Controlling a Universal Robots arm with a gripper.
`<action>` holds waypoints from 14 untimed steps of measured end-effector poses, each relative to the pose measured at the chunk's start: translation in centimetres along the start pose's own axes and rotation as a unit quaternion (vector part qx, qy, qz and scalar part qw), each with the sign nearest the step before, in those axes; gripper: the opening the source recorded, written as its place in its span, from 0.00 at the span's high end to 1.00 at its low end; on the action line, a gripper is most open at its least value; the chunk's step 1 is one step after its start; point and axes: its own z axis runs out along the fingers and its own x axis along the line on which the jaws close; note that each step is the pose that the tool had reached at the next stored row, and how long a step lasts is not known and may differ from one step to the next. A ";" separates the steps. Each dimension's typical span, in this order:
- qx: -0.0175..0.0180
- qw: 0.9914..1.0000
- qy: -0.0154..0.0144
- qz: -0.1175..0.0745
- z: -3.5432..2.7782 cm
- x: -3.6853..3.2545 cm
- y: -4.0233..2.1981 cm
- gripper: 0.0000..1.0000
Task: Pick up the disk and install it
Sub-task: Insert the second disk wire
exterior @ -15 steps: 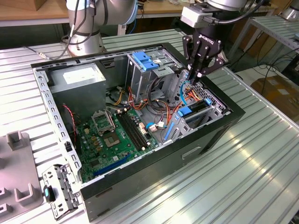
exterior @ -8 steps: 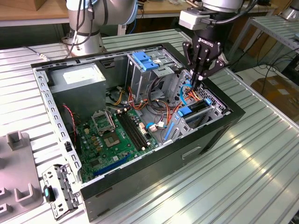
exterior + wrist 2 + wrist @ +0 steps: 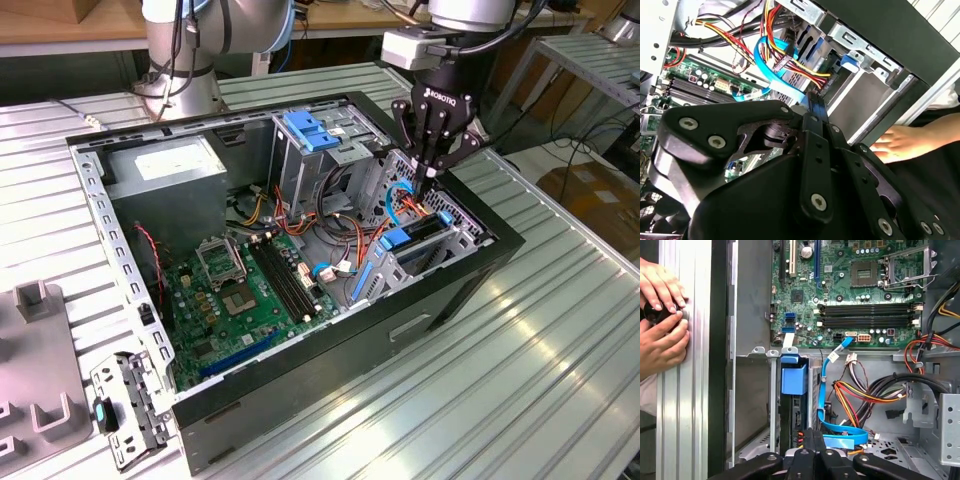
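Observation:
The disk (image 3: 412, 241), a dark drive in a bright blue carrier frame, stands on edge inside the lower drive bay of the open computer case (image 3: 470, 290). In the first wrist view its blue carrier end (image 3: 793, 376) sits between the bay's metal walls, with the dark body running back toward the fingers. My gripper (image 3: 430, 180) hangs just above the bay's rear end, by the blue and orange cables. Its black fingers are pressed together, and I see nothing between them in both wrist views (image 3: 814, 439) (image 3: 813, 100).
A tall metal cage with a blue latch (image 3: 308, 130) stands beside the bay. The green motherboard (image 3: 250, 290) and power supply (image 3: 165, 165) fill the case. Loose cables (image 3: 860, 390) crowd the bay. A person's hands (image 3: 660, 315) rest on the ribbed table by the case.

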 end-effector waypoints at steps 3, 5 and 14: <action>0.000 1.000 0.000 0.000 0.02 -0.01 0.00 0.89; 0.000 1.000 0.001 0.000 0.03 -0.01 0.00 0.76; 0.000 1.000 0.004 0.000 0.50 0.02 -0.01 0.84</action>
